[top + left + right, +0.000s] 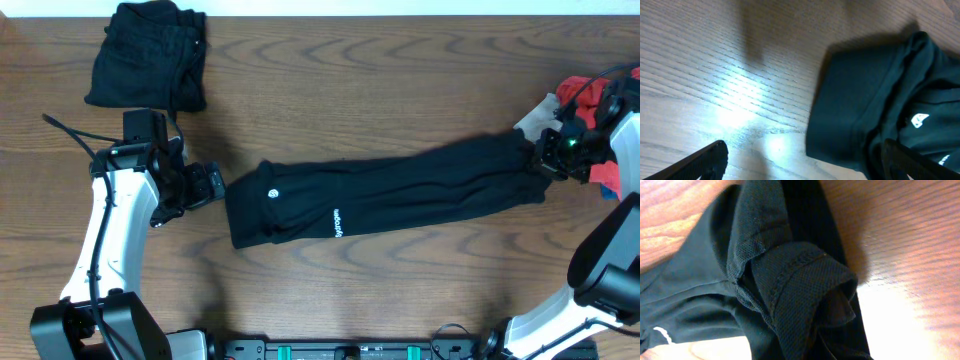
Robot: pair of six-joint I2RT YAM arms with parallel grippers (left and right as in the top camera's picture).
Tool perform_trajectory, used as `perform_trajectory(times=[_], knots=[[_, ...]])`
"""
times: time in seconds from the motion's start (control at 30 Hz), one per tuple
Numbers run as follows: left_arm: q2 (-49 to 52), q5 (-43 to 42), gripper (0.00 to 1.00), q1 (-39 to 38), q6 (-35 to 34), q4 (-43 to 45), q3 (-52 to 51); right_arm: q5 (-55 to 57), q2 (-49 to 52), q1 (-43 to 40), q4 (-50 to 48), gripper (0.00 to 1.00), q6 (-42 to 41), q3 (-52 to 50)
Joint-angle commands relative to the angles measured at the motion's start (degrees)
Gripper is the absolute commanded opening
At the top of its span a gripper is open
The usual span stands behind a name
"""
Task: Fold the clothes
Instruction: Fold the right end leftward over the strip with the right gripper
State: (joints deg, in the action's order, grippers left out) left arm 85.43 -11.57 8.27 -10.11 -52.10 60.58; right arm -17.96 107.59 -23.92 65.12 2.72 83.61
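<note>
A long black garment (380, 195) with small white logos lies folded into a strip across the table, from centre-left to the right. My left gripper (205, 185) is open at its left end. In the left wrist view (805, 162) one finger is over bare wood and the other over the garment's edge (865, 110). My right gripper (548, 155) is at the garment's right end. In the right wrist view the bunched mesh fabric (790, 280) rises up to the camera and hides the fingers, and it looks gripped.
A folded pile of black clothes (150, 55) sits at the far left corner. A heap of red, white and blue clothes (592, 100) lies at the right edge behind my right gripper. The wooden table (400, 80) shows around them.
</note>
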Motion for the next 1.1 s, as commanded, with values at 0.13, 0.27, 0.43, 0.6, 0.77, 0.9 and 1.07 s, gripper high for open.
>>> perform_trajectory(times=[0.13, 0.27, 0.43, 0.6, 0.77, 0.9, 1.07], knots=[[-0.24, 0.70, 0.98, 0.33, -0.07, -0.37, 1.38, 2.16, -1.62, 3.58, 1.55, 0.01, -3.13, 0.87], [-0.24, 0.70, 0.98, 0.33, -0.07, -0.37, 1.38, 6.08, -1.62, 8.72, 2.29, 0.01, -5.60, 0.87], [-0.24, 0.70, 0.98, 0.33, -0.07, -0.39, 1.38, 12.92, -1.62, 17.94, 2.82, 0.01, -9.64, 0.87], [-0.24, 0.70, 0.98, 0.33, -0.07, -0.39, 1.38, 17.53, -1.60, 27.71, 2.84, 0.01, -13.25, 0.85], [-0.24, 0.70, 0.98, 0.33, -0.07, -0.59, 1.38, 18.08, -1.53, 35.32, 2.84, 0.01, -15.28, 0.50], [-0.24, 0.70, 0.98, 0.35, -0.07, -0.57, 1.38, 17.92, -1.51, 40.87, 1.62, 0.01, -16.61, -0.17], [-0.24, 0.70, 0.98, 0.33, -0.07, -0.61, 1.38, 17.25, -1.51, 46.18, -1.55, 0.33, -18.58, -1.66]])
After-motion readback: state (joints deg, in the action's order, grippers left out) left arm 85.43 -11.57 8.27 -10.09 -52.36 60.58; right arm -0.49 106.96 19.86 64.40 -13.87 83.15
